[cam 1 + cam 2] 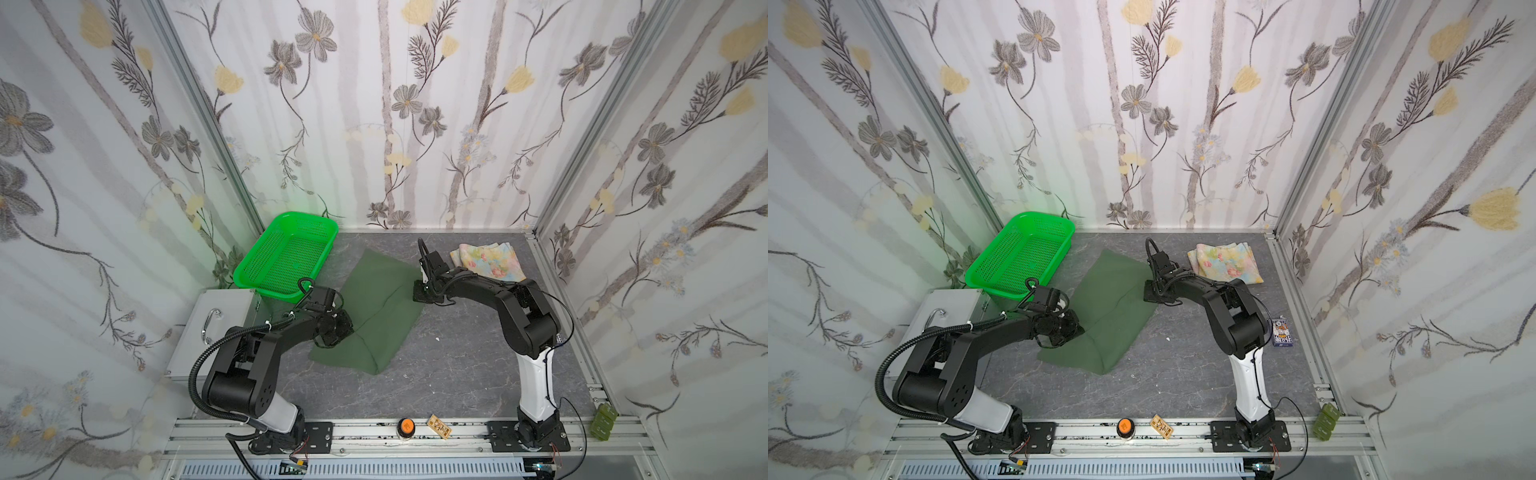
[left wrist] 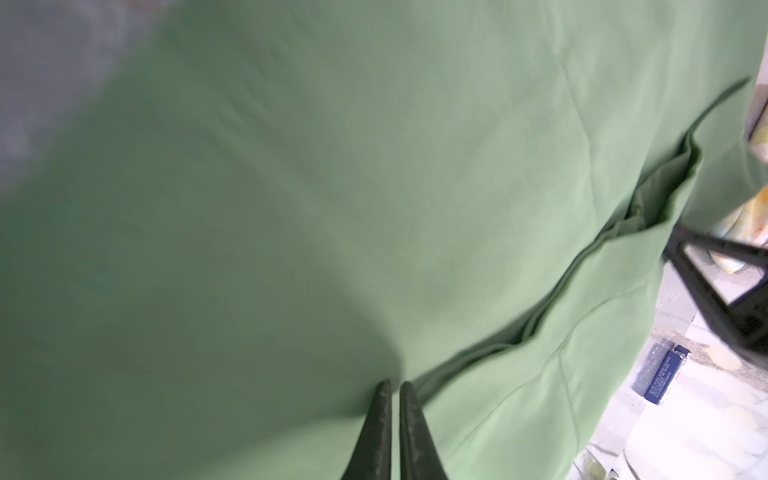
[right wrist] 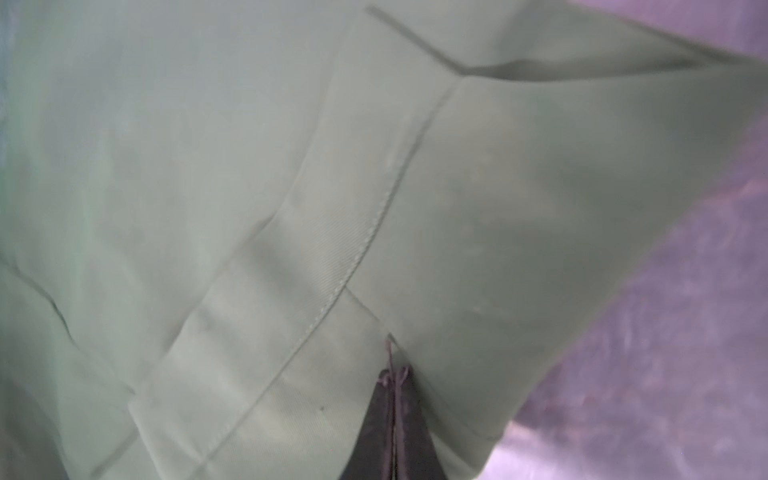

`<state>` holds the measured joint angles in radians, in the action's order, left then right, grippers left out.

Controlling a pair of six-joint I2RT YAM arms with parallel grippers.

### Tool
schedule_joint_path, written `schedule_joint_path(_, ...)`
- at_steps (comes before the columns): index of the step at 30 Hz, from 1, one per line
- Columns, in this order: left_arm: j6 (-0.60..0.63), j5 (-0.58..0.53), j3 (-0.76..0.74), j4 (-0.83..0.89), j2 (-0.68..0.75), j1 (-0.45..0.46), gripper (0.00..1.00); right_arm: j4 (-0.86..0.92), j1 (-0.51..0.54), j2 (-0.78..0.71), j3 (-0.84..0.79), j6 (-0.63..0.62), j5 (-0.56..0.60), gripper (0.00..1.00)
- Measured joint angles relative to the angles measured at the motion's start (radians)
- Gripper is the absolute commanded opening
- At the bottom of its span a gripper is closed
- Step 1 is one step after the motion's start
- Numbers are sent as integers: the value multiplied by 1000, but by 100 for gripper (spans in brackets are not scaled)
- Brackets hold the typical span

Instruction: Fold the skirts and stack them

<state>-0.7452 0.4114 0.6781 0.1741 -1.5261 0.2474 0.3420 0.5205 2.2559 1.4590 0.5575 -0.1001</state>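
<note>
fingertips [image 2: 380, 424] of the left gripper [image 2: 395, 384] sit nearest the lens. they are two black tapered tips drawn almost together, resting against the dark olive skirt [image 2: 291, 208]. whether cloth is pinched between them cannot be told. the right gripper [image 3: 392, 374] is shut against the same skirt, where a stitched seam runs up to its tips.

arm pose, in both top views:
- the left arm rises from its base on the front rail [image 1: 457, 428], elbow bent and forearm angled inward and down. its gripper [image 1: 334, 334] meets the skirt's near-left edge.
- the right arm stands on a white upright link with the elbow high and the forearm stretched inward. its gripper [image 1: 420, 293] is low at the skirt's opposite edge.

task items:
- the olive skirt [image 1: 374, 316] lies spread between the two grippers, creased along its length.
- the floral skirt [image 1: 488, 259] lies folded just behind the right wrist, toward the back wall and apart from the olive one.

surface and room:
- the table [image 1: 457, 365] is dark grey with marble veining.
- a green mesh basket [image 1: 286, 257] sits just beyond the left gripper, in the back corner.
- flowered wallpaper [image 1: 415, 124] covers the three walls.
</note>
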Motion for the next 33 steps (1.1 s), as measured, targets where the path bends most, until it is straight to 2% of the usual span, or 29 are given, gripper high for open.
schedule_joint_path(2, -15, 3, -2, 2, 21, 13, 9, 19, -7, -12, 13, -13, 26, 16)
schedule_joint_path(4, -24, 11, -2, 2, 51, 24, 9, 37, 5, -56, 10, -26, 36, 39)
schedule_joint_path(6, -32, 18, -2, 1, 89, 23, 10, 54, 40, -124, -1, -45, 51, 52)
schedule_joint_path(7, -36, 21, -4, 0, 108, 19, 11, 58, 65, -158, -5, -51, 62, 54)
schedule_joint_path(9, -41, 34, -19, -5, 146, 11, 12, 59, 131, -203, -6, -62, 79, 56)
schedule_joint_path(11, -44, 39, -47, -5, 190, 3, 18, 75, 207, -214, 3, -61, 80, 59)
schedule_joint_path(13, -47, 41, -91, 3, 248, -14, 40, 107, 282, -202, 20, -61, 81, 60)
schedule_joint_path(15, -54, 40, -137, 19, 312, -36, 48, 138, 351, -168, 59, -56, 96, 60)
schedule_joint_path(18, -67, 33, -193, 68, 407, -71, 68, 174, 433, -99, 129, -50, 114, 60)
schedule_joint_path(22, -69, 14, -231, 128, 493, -115, 70, 210, 471, -19, 197, -50, 124, 61)
schedule_joint_path(26, -75, 12, -251, 162, 507, -127, 70, 248, 491, 69, 270, -54, 133, 61)
schedule_joint_path(33, -99, 14, -256, 175, 530, -145, 71, 327, 496, 142, 329, -76, 154, 55)
